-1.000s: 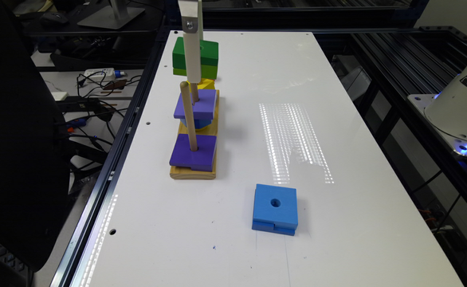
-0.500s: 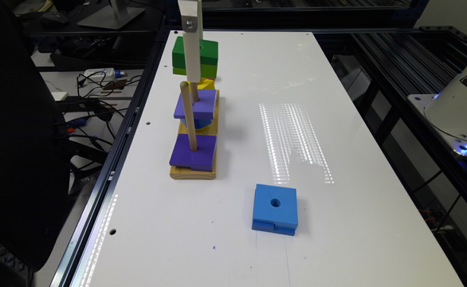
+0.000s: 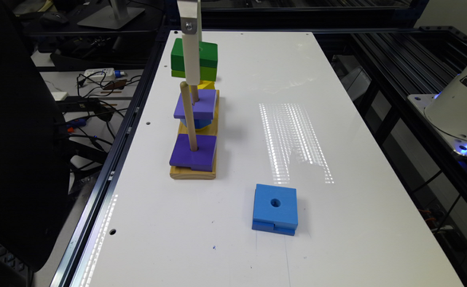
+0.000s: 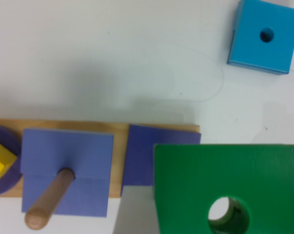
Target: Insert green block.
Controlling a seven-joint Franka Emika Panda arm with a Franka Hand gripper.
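Note:
The green block [image 3: 207, 56], dark green over lime, hangs in the air above the far end of the wooden peg base [image 3: 193, 173]. My gripper [image 3: 191, 59] is shut on it, one white finger crossing its front. In the wrist view the green block [image 4: 225, 170] is close up with its round hole showing, and it covers part of a purple block [image 4: 139, 153]. The nearest peg [image 3: 187, 115] stands tall through a purple square block [image 3: 193, 153]. A second purple block [image 3: 197, 103] sits on the middle peg over a blue round piece.
A blue square block [image 3: 275, 209] with a hole lies on the white table [image 3: 337, 119], nearer and toward the exterior view's right. A yellow piece [image 3: 206, 84] sits at the base's far end. Cables and a dark chair lie beyond the table's edge on the exterior view's left.

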